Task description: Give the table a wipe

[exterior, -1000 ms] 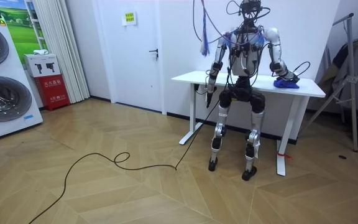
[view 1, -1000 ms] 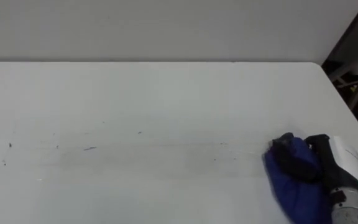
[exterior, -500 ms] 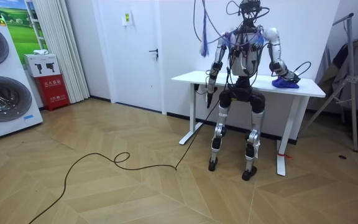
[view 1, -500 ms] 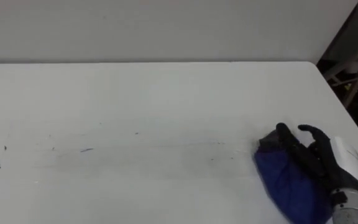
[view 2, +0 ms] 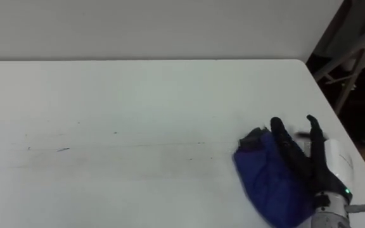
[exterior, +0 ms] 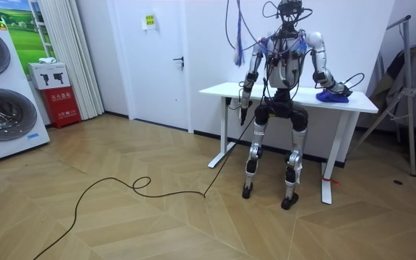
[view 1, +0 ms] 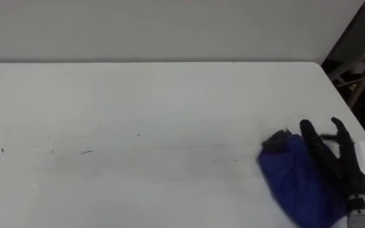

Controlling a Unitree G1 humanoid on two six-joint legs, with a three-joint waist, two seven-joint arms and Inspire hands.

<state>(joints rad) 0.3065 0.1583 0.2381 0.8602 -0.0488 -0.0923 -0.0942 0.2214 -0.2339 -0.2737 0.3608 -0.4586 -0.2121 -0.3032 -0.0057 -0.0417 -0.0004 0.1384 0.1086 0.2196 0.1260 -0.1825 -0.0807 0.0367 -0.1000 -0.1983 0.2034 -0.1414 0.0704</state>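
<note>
A blue cloth (view 1: 289,180) lies bunched near the right end of the white surface (view 1: 157,88), with the robot's right hand (view 1: 344,172) resting on its right side. The fingers, curled over the cloth a second ago, have since straightened and spread, so the hand is now flat and apart, not clamped on the fabric. The cloth has barely shifted. Faint dark specks (view 1: 87,152) and a thin streak remain across the middle and left of the surface, and how much of the wiping is still ahead, if any, cannot be told. The left hand (exterior: 243,102) hangs at the near edge on the room view's left, and it is open.
</note>
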